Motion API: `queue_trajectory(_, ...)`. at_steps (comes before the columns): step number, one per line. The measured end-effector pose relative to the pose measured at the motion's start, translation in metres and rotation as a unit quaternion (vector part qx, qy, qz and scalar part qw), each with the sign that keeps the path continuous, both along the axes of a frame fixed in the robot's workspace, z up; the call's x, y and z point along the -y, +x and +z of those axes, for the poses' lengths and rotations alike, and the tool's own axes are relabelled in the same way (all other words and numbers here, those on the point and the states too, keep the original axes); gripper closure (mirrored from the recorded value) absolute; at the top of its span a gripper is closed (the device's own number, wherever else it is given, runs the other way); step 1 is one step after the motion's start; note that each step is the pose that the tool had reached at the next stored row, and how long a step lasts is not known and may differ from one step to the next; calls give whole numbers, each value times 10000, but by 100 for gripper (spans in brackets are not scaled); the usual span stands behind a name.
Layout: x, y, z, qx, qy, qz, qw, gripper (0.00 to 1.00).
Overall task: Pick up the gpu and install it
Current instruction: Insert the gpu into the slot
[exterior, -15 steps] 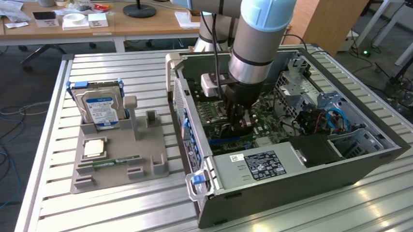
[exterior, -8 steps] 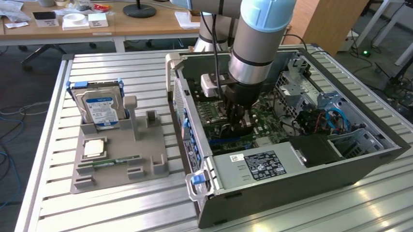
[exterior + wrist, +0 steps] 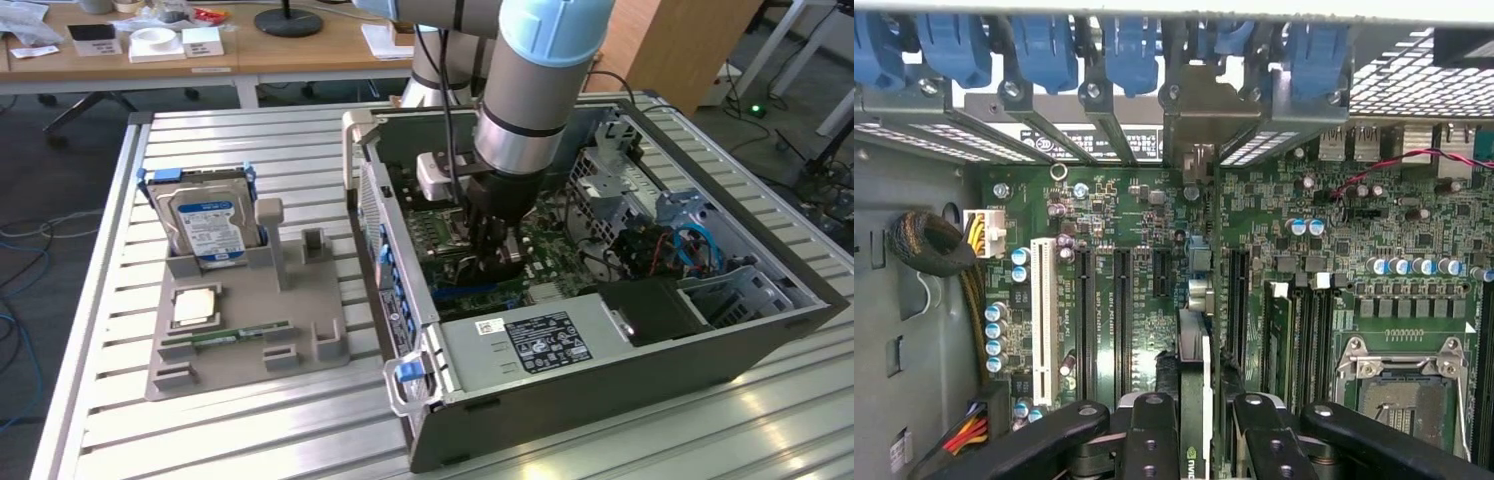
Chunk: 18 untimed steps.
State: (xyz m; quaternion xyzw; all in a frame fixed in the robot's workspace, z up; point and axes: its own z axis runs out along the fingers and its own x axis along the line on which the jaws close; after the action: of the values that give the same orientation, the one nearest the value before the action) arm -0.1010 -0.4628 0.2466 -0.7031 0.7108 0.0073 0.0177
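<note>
My gripper point(image 3: 491, 262) reaches down into the open computer case point(image 3: 747, 310), over the green motherboard point(image 3: 561, 262). It is shut on the gpu point(image 3: 1192, 345), a thin dark card seen edge-on between the two black fingers point(image 3: 1154, 435). The card stands upright over the black expansion slots point(image 3: 1122, 310), in line with the gap between two of them. Its metal bracket end point(image 3: 1196, 120) reaches the case's rear slot openings. In the exterior view the gpu point(image 3: 470, 270) is a dark shape under the fingers, close to the board; whether it touches a slot I cannot tell.
A grey holder tray point(image 3: 307, 300) at the exterior view's left carries a blue-labelled hard drive point(image 3: 207, 225), a processor chip point(image 3: 196, 305) and a RAM stick point(image 3: 227, 335). Inside the case are the power supply point(image 3: 534, 342), blue latches point(image 3: 1044, 50), a processor socket point(image 3: 1404, 385) and a cable bundle point(image 3: 929, 245).
</note>
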Motion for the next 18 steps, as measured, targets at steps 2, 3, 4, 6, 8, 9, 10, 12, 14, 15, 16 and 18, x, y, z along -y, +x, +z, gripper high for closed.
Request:
queue_trajectory(2, 0, 1, 0, 1, 0, 0, 10000, 74)
queue_trajectory(3, 0, 2, 0, 1, 0, 0, 10000, 74)
queue_trajectory(4, 0, 3, 0, 1, 0, 1, 10000, 74)
queue_trajectory(6, 0, 3, 0, 1, 0, 1, 10000, 74)
queue_trajectory(8, 0, 3, 0, 1, 0, 1, 10000, 74)
queue_trajectory(9, 0, 3, -1, 1, 0, 1, 10000, 74)
queue_trajectory(10, 0, 3, -3, 1, -1, 1, 10000, 74)
queue_trajectory(12, 0, 3, -5, 0, -2, 1, 10000, 74)
queue_trajectory(14, 0, 3, -6, 1, -1, 1, 10000, 74)
queue_trajectory(15, 0, 3, -7, 1, -1, 1, 10000, 74)
queue_trajectory(16, 0, 3, -7, 1, 0, 1, 10000, 74)
queue_trajectory(18, 0, 3, 17, 2, -1, 1, 10000, 74)
